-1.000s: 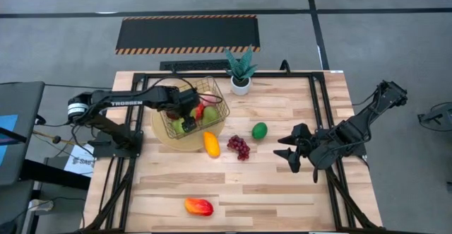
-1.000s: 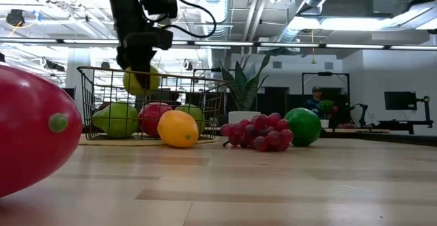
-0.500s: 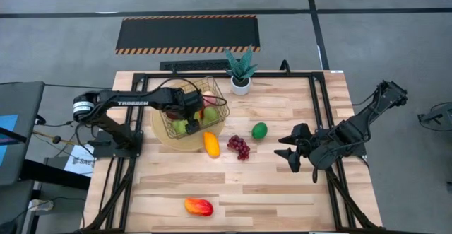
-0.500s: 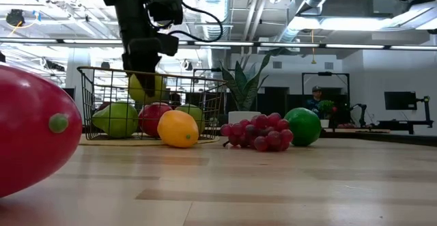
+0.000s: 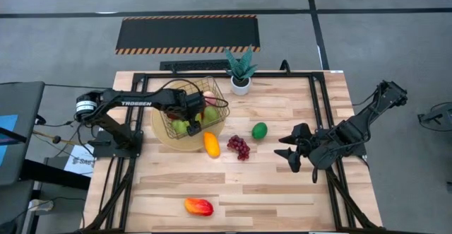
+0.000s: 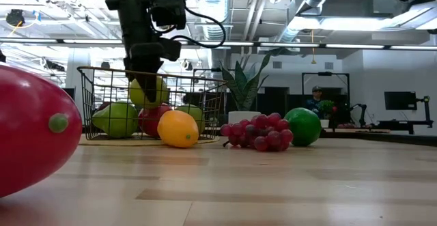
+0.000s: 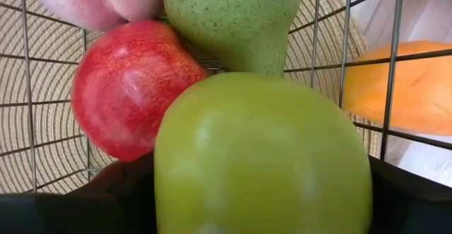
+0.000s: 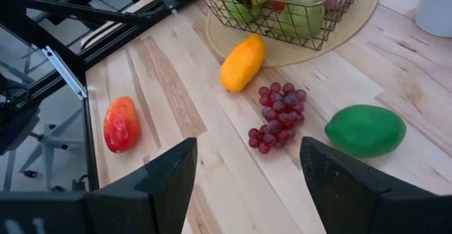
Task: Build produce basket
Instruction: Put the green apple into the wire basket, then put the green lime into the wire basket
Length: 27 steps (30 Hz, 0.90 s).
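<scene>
text: "TROSSEN" | on: left arm (image 5: 134, 104) upper link, white lettering | place: left of centre, high view | other readable text: none

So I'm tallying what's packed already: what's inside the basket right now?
Inside the basket, the left hand holds a yellow-green apple above two red apples, two green pears and a pink peach. Anything beneath them is hidden.

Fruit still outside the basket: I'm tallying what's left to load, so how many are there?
4: the yellow-orange mango beside the basket, the grapes, the lime, and the red-orange mango near the table's front edge.
</scene>
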Each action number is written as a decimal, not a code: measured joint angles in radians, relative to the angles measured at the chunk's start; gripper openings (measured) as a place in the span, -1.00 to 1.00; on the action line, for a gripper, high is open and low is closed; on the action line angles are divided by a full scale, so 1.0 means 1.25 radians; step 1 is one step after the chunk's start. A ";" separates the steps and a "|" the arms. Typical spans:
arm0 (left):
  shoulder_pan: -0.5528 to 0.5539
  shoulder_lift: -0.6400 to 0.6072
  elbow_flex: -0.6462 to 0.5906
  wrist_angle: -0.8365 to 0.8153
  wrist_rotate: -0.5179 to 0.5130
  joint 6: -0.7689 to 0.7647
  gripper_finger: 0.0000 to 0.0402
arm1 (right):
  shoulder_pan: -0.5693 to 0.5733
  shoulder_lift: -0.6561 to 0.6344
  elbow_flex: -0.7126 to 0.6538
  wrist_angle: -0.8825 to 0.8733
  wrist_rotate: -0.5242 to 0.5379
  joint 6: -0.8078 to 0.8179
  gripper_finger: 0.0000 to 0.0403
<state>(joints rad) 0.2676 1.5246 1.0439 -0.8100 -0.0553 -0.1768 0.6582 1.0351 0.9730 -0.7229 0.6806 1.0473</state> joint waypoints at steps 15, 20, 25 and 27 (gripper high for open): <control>0.003 0.000 0.037 -0.023 0.011 -0.006 0.70 | 0.000 0.000 0.000 -0.003 0.000 0.000 0.36; 0.003 0.000 0.143 -0.118 0.039 0.011 0.70 | 0.000 0.000 0.000 -0.007 0.000 0.019 0.36; 0.000 -0.001 0.297 -0.198 0.060 0.037 0.70 | 0.000 0.000 0.000 -0.058 -0.001 0.072 0.36; -0.011 -0.002 0.353 -0.163 0.059 -0.005 0.70 | 0.000 0.000 0.000 -0.085 -0.003 0.120 0.36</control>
<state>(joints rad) 0.2544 1.5220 1.4857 -1.0138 0.0182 -0.1831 0.6582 1.0355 0.9730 -0.8295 0.6772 1.1973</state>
